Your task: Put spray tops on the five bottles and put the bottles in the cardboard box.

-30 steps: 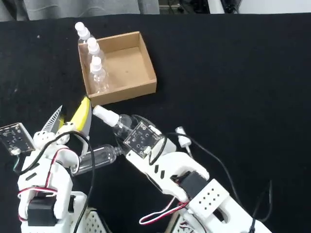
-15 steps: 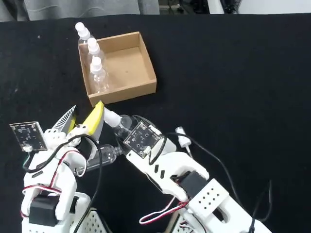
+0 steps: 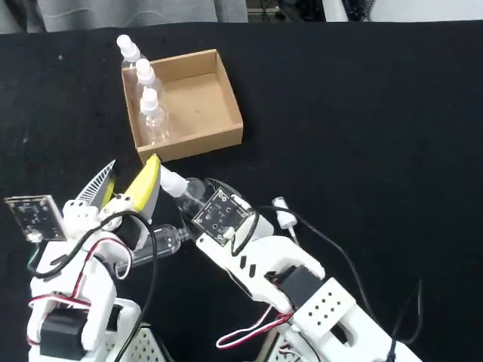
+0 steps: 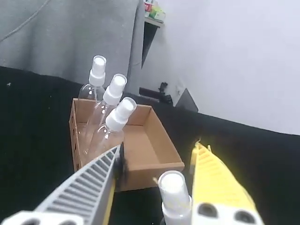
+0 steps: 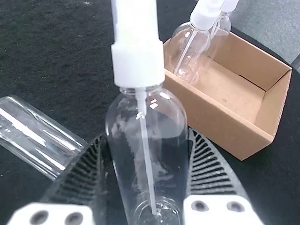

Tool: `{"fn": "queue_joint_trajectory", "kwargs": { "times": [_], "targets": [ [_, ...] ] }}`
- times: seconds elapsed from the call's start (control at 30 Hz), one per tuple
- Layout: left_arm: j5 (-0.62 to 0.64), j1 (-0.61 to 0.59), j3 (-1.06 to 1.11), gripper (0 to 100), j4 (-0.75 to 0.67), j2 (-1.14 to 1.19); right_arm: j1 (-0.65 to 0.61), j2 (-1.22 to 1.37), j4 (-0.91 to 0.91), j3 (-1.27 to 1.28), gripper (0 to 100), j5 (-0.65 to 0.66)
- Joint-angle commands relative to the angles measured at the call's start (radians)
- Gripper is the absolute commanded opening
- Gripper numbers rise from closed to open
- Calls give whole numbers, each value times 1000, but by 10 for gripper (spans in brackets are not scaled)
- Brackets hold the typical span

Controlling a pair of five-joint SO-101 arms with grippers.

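We are clamping our right gripper [image 5: 147,159] on the bottle [image 5: 146,122] at 8 o'clock, steadying it. Our left gripper [image 4: 158,150] is gaping empty beside its top [image 4: 172,186], probably to tighten it before the 11 o'clock box [image 3: 198,145].

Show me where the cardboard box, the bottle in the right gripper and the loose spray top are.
cardboard box [image 3: 200,98], high view, bare floor inside.
held bottle [image 5: 147,126], right wrist view, clear body.
loose spray top [image 3: 284,216], high view, white head.
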Motion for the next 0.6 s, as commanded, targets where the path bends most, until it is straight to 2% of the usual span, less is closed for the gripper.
{"fn": "queue_joint_trajectory", "kwargs": {
  "times": [0.0,0.2,0.37,0.57],
  "targets": [
    [-2,8,-59,220,-17,-3,26,-22,-29,-44,113,2],
    [9,-54,-59,220,-21,-3,28,-22,-29,-45,113,2],
    [106,-170,-59,220,-23,-3,28,-38,-31,-48,116,2],
    [118,-183,-41,220,-23,-3,28,-189,-21,-21,114,2]
  ]
}}
